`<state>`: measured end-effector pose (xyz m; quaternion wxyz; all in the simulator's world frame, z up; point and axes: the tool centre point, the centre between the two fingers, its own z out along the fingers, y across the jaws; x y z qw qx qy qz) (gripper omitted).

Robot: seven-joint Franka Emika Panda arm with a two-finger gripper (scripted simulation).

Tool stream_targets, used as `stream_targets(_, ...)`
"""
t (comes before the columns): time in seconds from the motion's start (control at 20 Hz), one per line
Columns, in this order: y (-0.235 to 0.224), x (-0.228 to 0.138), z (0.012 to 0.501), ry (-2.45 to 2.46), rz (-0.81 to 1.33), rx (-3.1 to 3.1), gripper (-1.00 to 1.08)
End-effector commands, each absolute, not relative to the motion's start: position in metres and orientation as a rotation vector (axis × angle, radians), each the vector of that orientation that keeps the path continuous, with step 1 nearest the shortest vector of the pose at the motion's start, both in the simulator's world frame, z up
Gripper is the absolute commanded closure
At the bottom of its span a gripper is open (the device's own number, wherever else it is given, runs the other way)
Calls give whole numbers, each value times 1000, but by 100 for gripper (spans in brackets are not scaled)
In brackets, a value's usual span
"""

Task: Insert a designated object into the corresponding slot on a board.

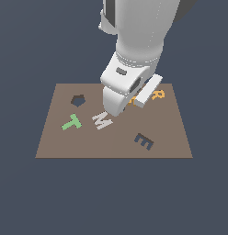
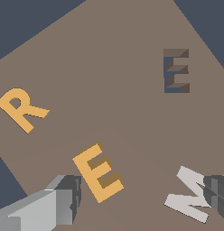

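Dark blue-grey ground surrounds the large flat brown rectangular board (image 1: 113, 142). On it, the small flat orange block letter E (image 2: 98, 172) lies between the spread fingers (image 2: 64, 200) of the end effector (image 2: 141, 196), which is open and grips nothing. The dark E-shaped recess (image 2: 177, 71) sits well apart, unfilled.

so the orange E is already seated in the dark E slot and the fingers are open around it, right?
Not seated. The wrist view shows the orange E lying flat on the board, well apart from the dark E slot, which is empty. The rest holds: the fingers stand open on either side of the E, not touching it.
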<state>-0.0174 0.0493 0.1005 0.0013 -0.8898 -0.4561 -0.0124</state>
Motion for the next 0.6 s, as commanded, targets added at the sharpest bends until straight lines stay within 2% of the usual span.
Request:
stream_targets(0.0,53,-24,91,-1576,-33,-2714,-92)
stream_targets(0.55,58,-46,61,-1991,-10,-2427,-92)
